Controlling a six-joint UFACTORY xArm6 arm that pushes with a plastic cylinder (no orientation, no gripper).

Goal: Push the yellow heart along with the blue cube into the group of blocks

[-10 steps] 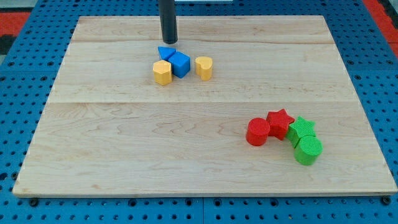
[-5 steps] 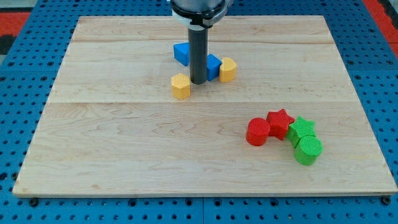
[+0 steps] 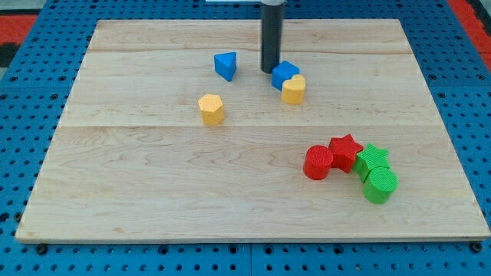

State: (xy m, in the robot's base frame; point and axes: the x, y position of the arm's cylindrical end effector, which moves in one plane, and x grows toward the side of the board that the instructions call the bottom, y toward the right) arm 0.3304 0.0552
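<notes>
My tip [image 3: 271, 71] is resting just at ten o'clock of the blue cube [image 3: 285, 74], which is touching the yellow heart [image 3: 293, 90] at its five o'clock; no pincer is showing.

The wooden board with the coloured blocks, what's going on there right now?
My tip is at the blue cube, on its upper-left side, and the yellow heart touches the cube's lower right. The group, a red cylinder, red star, green star and green cylinder, lies apart toward the view's bottom right. A blue triangle and a yellow hexagon sit apart at the left.
</notes>
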